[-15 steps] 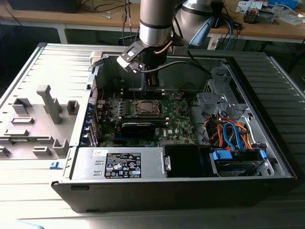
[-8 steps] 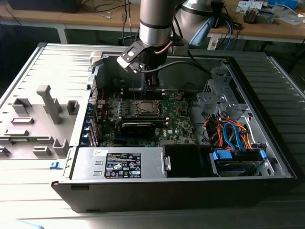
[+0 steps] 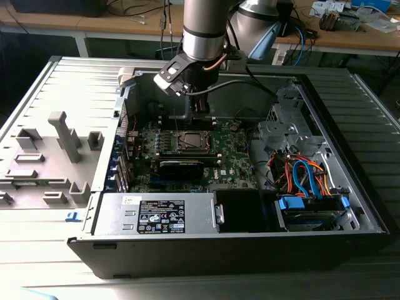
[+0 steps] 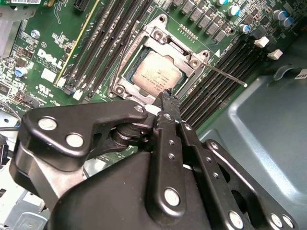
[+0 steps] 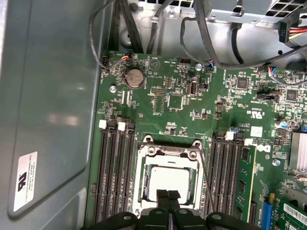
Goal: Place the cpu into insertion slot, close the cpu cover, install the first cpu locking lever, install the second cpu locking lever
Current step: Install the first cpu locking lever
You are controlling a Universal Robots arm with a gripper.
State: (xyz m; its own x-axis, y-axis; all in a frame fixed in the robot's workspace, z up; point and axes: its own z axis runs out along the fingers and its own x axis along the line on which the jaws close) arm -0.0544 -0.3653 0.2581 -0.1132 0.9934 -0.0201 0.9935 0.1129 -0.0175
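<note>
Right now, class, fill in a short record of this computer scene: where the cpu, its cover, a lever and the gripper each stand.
cpu: seated in the insertion slot
cpu cover: down, framing the cpu
locking lever: thin rod alongside the slot; latched or not, cannot tell
gripper: shut, empty, tips just over the cover's edge

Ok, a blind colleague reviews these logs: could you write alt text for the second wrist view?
The cpu sits under the closed cover on a green board, with memory slots on both sides. The black pincer, shut, hangs at the cover's edge, and a thin lever juts out from the cover's corner.
</note>
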